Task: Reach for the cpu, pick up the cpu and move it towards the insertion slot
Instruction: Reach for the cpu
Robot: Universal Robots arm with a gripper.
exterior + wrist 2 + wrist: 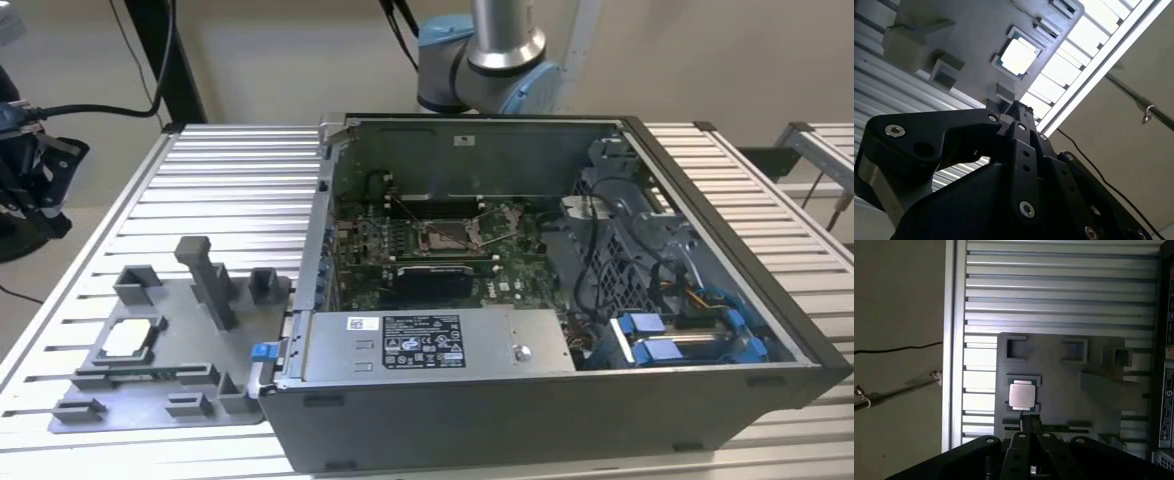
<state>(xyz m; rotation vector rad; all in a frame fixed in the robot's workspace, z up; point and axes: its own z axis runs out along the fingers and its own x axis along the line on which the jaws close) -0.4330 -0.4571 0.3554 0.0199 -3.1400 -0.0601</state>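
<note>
The cpu (127, 338) is a small pale square chip lying flat in a holder on the grey fixture plate (150, 396), at the exterior view's left, beside the open computer case (534, 420). The insertion slot (445, 237) is the metal-framed socket on the green board inside the case. In the first wrist view my gripper (1030, 417) hangs well above the plate, its tips just short of the cpu (1021, 395). In the second wrist view my gripper (1021, 107) points toward the cpu (1018, 54), with a gap between them. The fingers sit together with nothing held.
Grey fixture blocks (214, 280) rise from the plate next to the cpu. Inside the case are a black rectangular recess (427, 282), a metal power supply box (427, 345) and blue drive brackets (674, 340). The arm's base (481, 50) stands behind the case. The slatted table (227, 170) extends around.
</note>
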